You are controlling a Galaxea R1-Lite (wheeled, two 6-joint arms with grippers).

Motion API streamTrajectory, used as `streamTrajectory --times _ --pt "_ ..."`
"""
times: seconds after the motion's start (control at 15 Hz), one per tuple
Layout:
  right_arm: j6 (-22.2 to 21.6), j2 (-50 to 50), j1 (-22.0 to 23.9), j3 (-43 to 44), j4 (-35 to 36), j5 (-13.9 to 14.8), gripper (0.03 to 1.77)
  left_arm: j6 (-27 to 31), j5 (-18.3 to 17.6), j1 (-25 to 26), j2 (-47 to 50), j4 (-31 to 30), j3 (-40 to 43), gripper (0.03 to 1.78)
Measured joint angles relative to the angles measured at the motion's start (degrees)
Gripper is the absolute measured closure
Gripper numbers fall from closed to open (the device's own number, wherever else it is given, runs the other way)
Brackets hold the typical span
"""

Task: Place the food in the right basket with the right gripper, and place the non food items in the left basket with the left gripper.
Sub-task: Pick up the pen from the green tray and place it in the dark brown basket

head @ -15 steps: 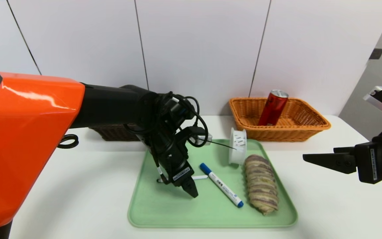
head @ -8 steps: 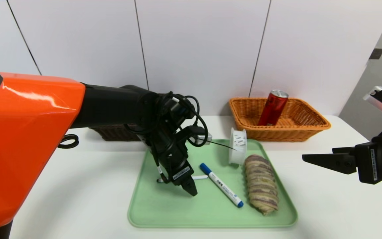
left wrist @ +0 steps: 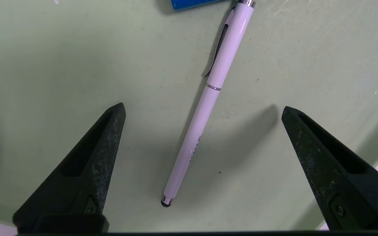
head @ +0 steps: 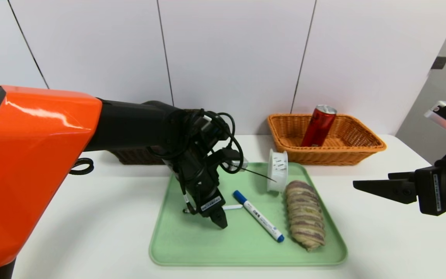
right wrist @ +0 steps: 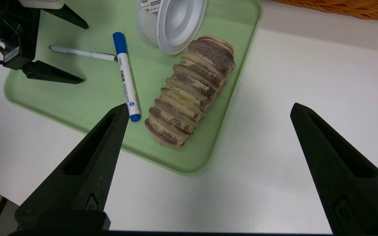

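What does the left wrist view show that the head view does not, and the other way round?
Only the left wrist view shows the left gripper open, a finger either side of the white pen. Only the head view shows the orange basket holding the red can, the bread roll, the spool and the right gripper off the tray. Both show pen and green tray.

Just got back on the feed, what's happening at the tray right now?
The left gripper hangs open over the white pen on the green tray, fingers either side, not gripping it. The marker, spool and bread roll lie on the tray too. A red can leans in the right basket. The right gripper waits open, off to the tray's right.
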State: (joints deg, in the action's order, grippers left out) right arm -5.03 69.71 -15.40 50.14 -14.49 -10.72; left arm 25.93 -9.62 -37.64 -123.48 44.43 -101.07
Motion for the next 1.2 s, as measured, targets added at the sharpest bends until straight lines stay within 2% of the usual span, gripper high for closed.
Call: streamTrajectory --times 0.67,0.87,1.13,1.2 --pt "0.0 -0.1 0.0 0.0 0.0 -0.1 0.11 0.0 0.1 -0.5 -0.7 -0.2 0.0 0.12" --pt "0.0 -0.1 0.0 0.0 0.1 -0.1 0.11 0.0 0.5 -0.5 -0.9 -0.2 -0.2 0.63" --pt "0.0 -0.1 0.0 0.0 0.1 -0.1 0.1 0.0 0.8 -0.5 -0.9 -0.1 -0.2 1.06" --pt "0.0 -0.1 0.0 0.0 0.2 -0.1 0.1 -0.1 0.8 -0.5 -0.9 -0.1 -0.2 1.45"
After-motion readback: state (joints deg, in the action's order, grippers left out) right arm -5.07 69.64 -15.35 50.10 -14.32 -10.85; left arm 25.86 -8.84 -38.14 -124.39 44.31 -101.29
